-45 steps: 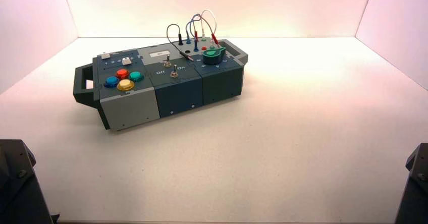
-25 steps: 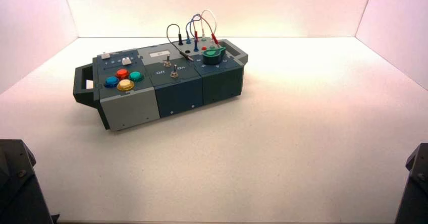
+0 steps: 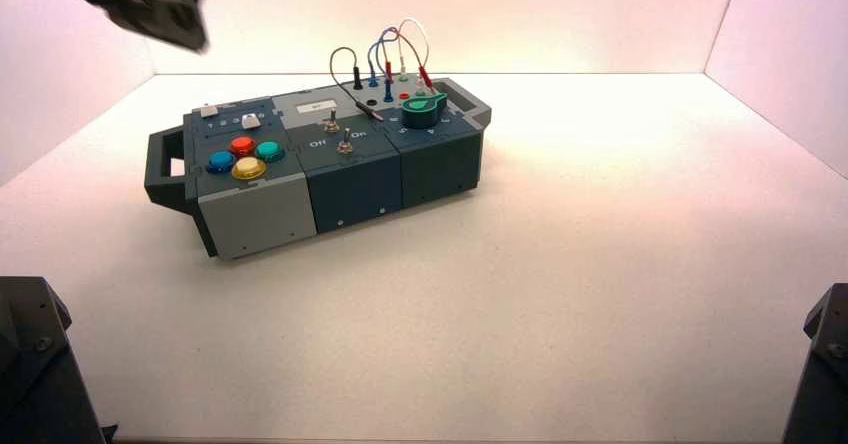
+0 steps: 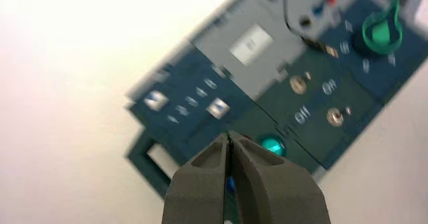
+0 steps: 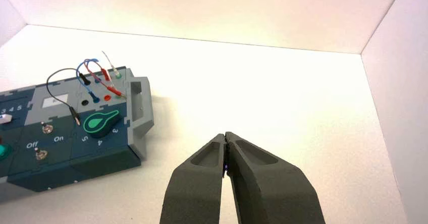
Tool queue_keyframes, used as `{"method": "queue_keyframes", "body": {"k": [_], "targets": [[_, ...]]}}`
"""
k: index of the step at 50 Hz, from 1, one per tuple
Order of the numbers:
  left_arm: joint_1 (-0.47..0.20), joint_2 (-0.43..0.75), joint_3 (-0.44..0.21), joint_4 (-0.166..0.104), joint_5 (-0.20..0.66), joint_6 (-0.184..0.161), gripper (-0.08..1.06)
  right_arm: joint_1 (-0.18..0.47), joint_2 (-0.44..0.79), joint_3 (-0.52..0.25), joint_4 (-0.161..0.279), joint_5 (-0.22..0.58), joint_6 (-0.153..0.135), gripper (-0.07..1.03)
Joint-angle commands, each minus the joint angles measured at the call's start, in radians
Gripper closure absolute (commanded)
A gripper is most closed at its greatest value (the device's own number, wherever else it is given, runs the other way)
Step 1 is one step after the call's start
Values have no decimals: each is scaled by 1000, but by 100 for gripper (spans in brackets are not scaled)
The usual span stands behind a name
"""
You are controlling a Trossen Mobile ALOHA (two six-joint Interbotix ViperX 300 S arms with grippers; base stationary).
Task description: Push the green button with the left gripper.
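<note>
The left gripper (image 4: 229, 138), fingers pressed together, hangs high above the box's (image 3: 260, 214) left end, well clear of it. The green button (image 3: 269, 150) sits on the box's left block, right of the red, blue and yellow ones; from the wrist it appears just beside the fingertips, though blurred. The right gripper (image 5: 225, 137), also closed, waits over bare table right of the box.

The box (image 3: 330, 159) carries four round buttons (image 3: 245, 158), two toggle switches (image 3: 338, 133), one green knob (image 3: 424, 112) and two white sliders (image 3: 230, 116).
</note>
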Motion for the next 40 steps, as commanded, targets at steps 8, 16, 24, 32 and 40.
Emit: {"method": "queue_keyframes", "body": {"k": [8, 16, 24, 32, 40], "targets": [[-66, 143, -86, 0, 38, 6, 100, 5, 20, -28, 3, -6, -2, 98], [-89, 179, -97, -6, 44, 6, 100, 5, 20, -29, 2, -5, -3, 98], [-107, 189, -94, -8, 44, 6, 100, 5, 20, -31, 2, -3, -3, 98], [-123, 207, -92, -8, 44, 5, 100, 5, 20, -31, 0, 0, -3, 98], [-137, 227, -92, -8, 46, 3, 100, 5, 20, -32, 2, 2, -3, 98]]}}
